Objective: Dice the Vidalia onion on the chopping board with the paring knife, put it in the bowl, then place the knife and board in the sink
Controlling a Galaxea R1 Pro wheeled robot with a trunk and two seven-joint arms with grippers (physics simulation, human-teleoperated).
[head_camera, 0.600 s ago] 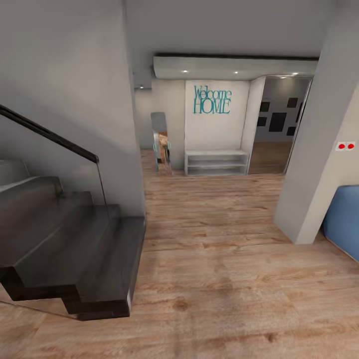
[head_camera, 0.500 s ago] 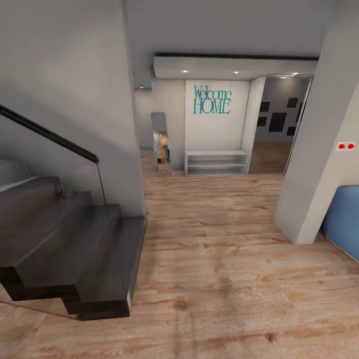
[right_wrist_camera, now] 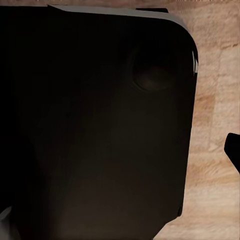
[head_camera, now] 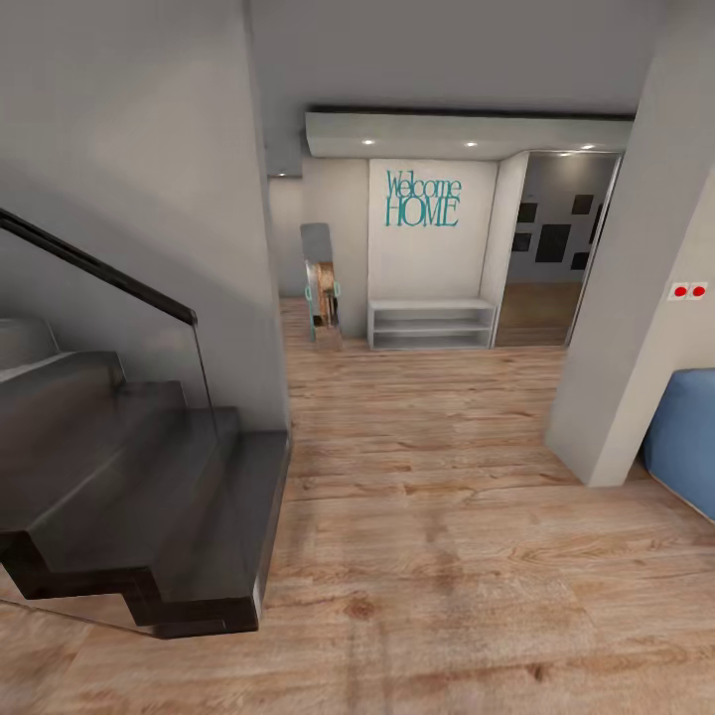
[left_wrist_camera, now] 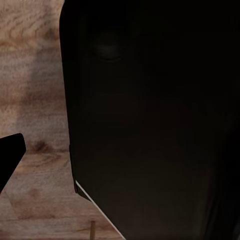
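Note:
I am in a hallway with a light wood floor [head_camera: 447, 556]; the kitchen, sink, Vidalia onion, chopping board, paring knife, bowl and countertop are all out of view. In the left wrist view a dark fingertip [left_wrist_camera: 9, 155] pokes in beside a large black part of my own body [left_wrist_camera: 150, 120], over wood floor. The right wrist view has another dark fingertip [right_wrist_camera: 233, 150] at the picture's edge, next to the same kind of black bulk [right_wrist_camera: 100, 130]. How the jaws stand cannot be made out in either view.
A dark staircase [head_camera: 149, 477] with a glass balustrade [head_camera: 99, 328] stands close on the left. A grey pillar [head_camera: 626, 298] and a blue seat [head_camera: 685, 437] are on the right. Ahead are a "Welcome HOME" sign [head_camera: 423, 199], a low white shelf [head_camera: 432, 323], a mirror [head_camera: 320, 283] and a doorway [head_camera: 551, 258].

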